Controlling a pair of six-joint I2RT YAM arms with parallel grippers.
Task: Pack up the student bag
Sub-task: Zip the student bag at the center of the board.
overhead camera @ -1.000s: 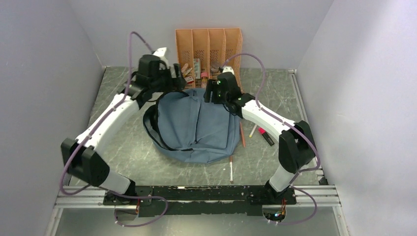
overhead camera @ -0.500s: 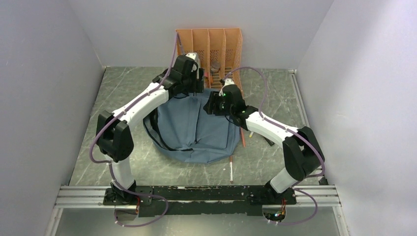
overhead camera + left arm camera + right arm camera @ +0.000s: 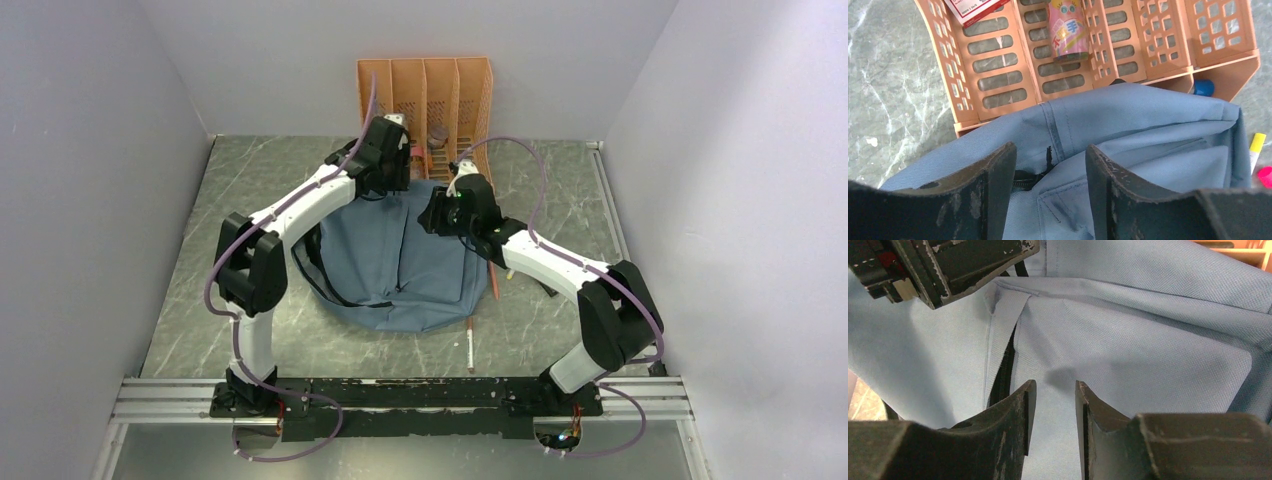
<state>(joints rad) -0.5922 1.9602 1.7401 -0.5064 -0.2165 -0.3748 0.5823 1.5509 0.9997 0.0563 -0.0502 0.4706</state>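
The dusty-blue student bag (image 3: pixel 400 262) lies flat mid-table, its top toward the orange organizer. My left gripper (image 3: pixel 392 182) hovers open over the bag's top edge; in the left wrist view its jaws (image 3: pixel 1050 165) straddle the black zip end (image 3: pixel 1023 179) and hold nothing. My right gripper (image 3: pixel 438 215) is just right of it over the bag's upper right. In the right wrist view its jaws (image 3: pixel 1053 390) stand narrowly apart above plain fabric (image 3: pixel 1128 365), empty, beside the zip (image 3: pixel 1005 370). The left gripper's body (image 3: pixel 948 265) shows there at top left.
The orange slotted organizer (image 3: pixel 425 90) stands at the back wall, holding a pink tube (image 3: pixel 1068 30) and a red-and-white box (image 3: pixel 973 7). A blue cap (image 3: pixel 1203 87) lies by it. Pencils (image 3: pixel 470 345) and markers (image 3: pixel 1257 142) lie right of the bag.
My left arm has swung right from the bag's back-left corner to over the bag's top edge by the organizer. My right gripper has shifted slightly forward over the bag.
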